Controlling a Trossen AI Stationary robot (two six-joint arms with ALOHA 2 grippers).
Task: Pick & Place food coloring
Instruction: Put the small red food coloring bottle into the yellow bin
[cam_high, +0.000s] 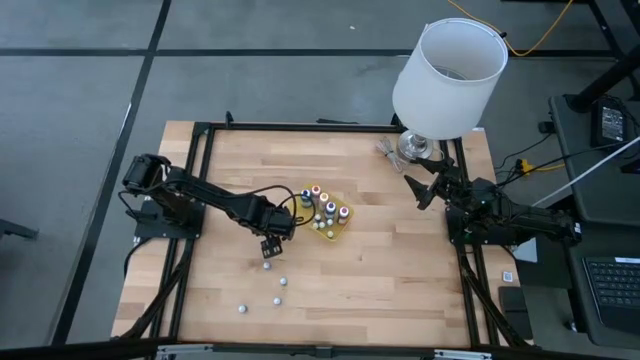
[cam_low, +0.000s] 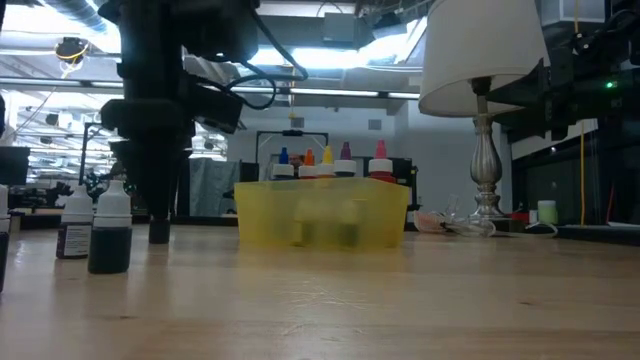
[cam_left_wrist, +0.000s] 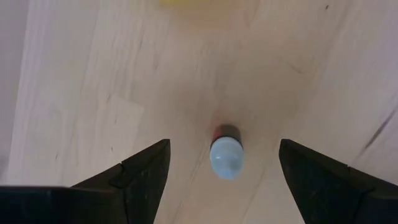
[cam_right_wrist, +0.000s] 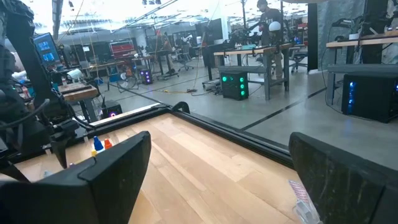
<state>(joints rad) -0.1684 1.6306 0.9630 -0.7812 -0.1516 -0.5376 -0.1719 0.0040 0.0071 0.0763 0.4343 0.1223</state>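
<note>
Left gripper partly open, straight above an upright white-capped dropper bottle standing mid-worktop just beside the yellow tray, long axis vertical between the jaws; right gripper, wide open, waits near the right edge, well apart

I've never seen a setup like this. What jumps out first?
A big white-shaded lamp stands at the table's far right corner. Mid-table, a yellow tray holds colour-capped dropper bottles. The left hand hangs open over a loose bottle; the right hand waits open near the lamp.
</note>
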